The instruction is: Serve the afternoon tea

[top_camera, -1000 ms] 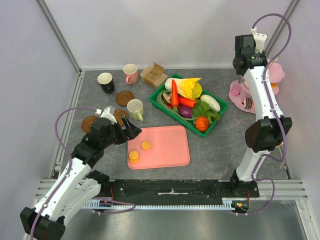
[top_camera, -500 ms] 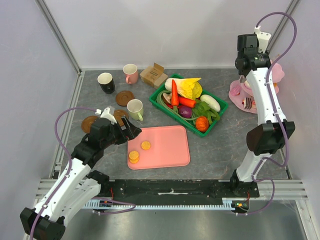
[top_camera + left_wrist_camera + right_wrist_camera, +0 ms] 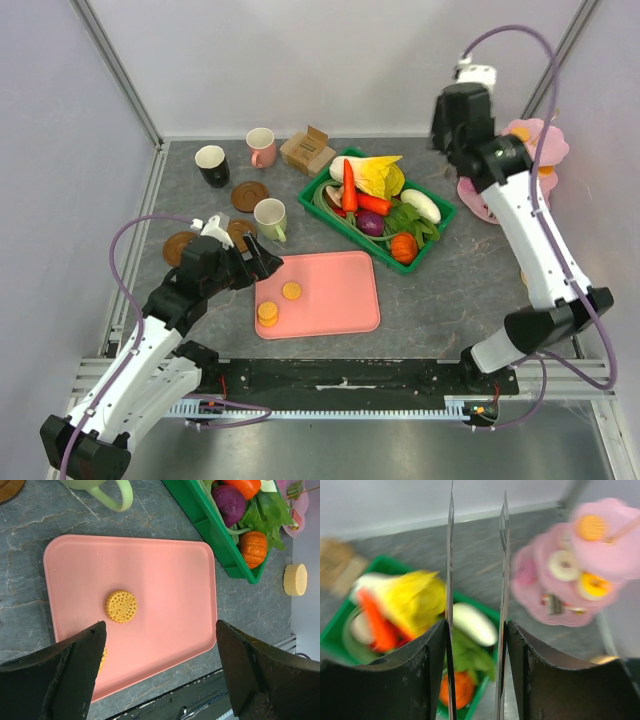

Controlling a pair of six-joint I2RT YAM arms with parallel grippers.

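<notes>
Three round orange biscuits point(image 3: 291, 291) point(image 3: 268, 313) lie on the left part of the pink tray point(image 3: 340, 300). My left gripper point(image 3: 265, 262) hovers open over the tray's left edge; in its wrist view one biscuit point(image 3: 121, 606) shows between the wide jaws of that gripper point(image 3: 160, 630). My right gripper point(image 3: 452, 125) is raised at the back right, shut on thin metal tongs point(image 3: 450, 555); nothing sits between the blades. The pink tiered stand point(image 3: 540, 140) point(image 3: 600, 530) with donuts and a biscuit is to its right. Black point(image 3: 212, 165), pink point(image 3: 261, 147) and pale-green point(image 3: 270, 218) mugs stand at the back left with brown coasters point(image 3: 250, 195).
A green basket point(image 3: 440, 215) of toy vegetables sits between the tray and the stand, below my right gripper. A small cardboard box point(image 3: 307, 150) stands by the pink mug. Another coaster point(image 3: 181, 247) lies left of my left arm.
My right arm has swung left, away from the tiered stand toward the space above the green basket. The left arm, tray and biscuits have not moved.
</notes>
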